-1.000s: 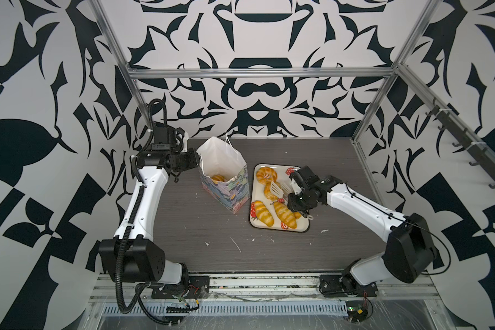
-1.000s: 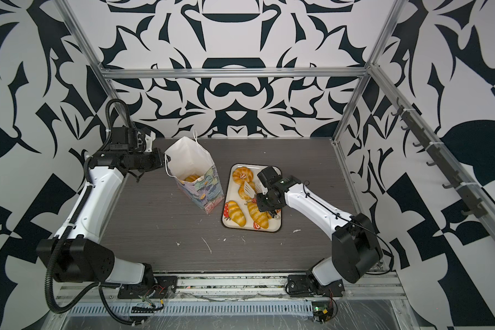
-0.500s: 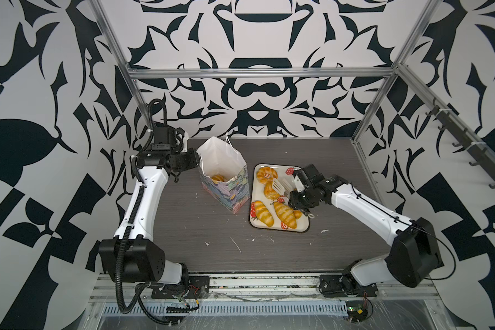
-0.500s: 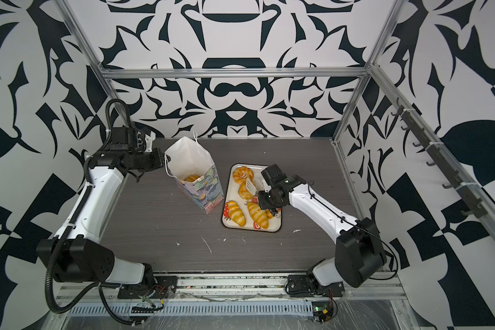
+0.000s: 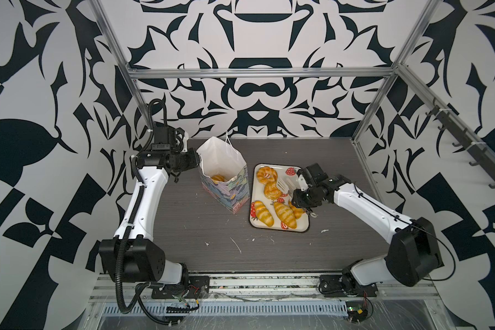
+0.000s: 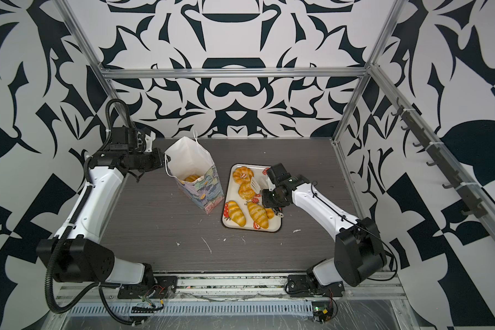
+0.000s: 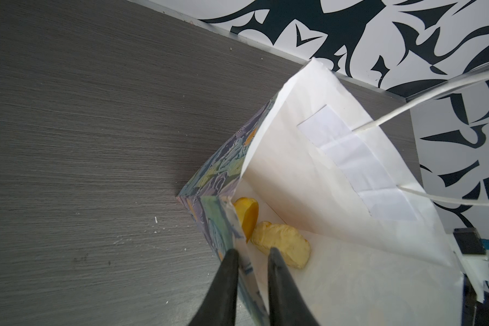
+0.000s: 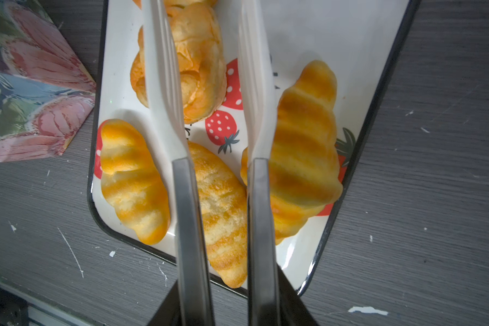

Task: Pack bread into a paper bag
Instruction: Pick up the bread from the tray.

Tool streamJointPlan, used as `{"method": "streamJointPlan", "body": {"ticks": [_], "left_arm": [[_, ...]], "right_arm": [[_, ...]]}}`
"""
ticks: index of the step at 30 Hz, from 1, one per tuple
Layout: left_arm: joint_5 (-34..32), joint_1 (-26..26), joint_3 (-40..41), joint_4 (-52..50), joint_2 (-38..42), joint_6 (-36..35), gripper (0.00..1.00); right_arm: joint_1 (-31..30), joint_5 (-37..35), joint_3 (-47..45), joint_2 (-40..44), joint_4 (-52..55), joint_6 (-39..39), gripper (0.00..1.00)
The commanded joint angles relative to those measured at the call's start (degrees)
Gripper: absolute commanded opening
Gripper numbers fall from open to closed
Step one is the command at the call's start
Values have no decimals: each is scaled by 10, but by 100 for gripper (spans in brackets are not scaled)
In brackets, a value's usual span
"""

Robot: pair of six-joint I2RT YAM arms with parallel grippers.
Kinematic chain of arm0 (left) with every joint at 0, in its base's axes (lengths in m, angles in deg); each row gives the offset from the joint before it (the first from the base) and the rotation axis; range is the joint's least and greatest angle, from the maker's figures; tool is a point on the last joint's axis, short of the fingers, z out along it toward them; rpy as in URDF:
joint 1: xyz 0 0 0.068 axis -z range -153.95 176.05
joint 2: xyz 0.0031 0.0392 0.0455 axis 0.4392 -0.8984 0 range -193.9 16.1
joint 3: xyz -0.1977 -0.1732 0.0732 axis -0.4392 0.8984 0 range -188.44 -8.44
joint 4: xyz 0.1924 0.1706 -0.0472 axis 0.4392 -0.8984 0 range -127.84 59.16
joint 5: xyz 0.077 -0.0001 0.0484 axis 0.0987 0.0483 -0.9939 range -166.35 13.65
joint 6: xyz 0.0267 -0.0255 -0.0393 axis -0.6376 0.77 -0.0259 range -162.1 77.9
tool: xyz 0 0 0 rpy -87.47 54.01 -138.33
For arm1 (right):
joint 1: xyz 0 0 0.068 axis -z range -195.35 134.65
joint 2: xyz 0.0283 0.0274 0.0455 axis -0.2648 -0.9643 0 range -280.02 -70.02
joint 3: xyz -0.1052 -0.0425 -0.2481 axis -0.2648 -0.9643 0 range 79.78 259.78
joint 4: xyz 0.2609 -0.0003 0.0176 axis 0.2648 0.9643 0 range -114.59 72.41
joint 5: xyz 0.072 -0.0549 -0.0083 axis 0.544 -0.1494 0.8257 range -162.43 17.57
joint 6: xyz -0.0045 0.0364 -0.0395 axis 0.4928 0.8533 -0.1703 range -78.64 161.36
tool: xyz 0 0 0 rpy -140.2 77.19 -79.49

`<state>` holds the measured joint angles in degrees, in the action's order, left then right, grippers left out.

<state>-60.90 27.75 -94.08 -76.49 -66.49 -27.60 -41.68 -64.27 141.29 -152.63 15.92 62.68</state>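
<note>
Five pieces of bread (image 5: 285,214) lie on the strawberry tray (image 5: 302,224) and two inside the paper bag (image 5: 226,168) just beside it, all as a second ago. The left gripper (image 7: 251,282) is closed on the bag's rim. The right gripper (image 5: 296,197) clamps white tongs (image 8: 164,84), their blades apart above the tray bread.

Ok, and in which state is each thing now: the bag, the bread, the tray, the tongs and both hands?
paper bag: upright, mouth open.
bread in the bag: two pieces visible, lying at the bottom.
tray: lying flat beside the bag.
bread on the tray: five pieces, not yet packed.
tongs: open, gripping nothing, over the tray.
left hand: shut on the bag's wall.
right hand: shut on the tongs.
</note>
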Motion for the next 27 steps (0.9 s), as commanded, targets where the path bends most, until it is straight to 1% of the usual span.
{"method": "streamJointPlan", "body": {"ticks": [1, 12, 19, 27], "left_arm": [[0, 2, 10, -14, 6, -4, 23], [-1, 2, 10, -14, 4, -6, 23], [-1, 2, 8, -14, 4, -5, 23], [-1, 2, 7, -14, 3, -6, 23]], "right_arm": [[0, 12, -1, -2, -21, 3, 41], [2, 14, -5, -18, -33, 5, 37], [3, 16, -4, -16, -35, 6, 27], [4, 15, 6, 6, -21, 2, 23]]}}
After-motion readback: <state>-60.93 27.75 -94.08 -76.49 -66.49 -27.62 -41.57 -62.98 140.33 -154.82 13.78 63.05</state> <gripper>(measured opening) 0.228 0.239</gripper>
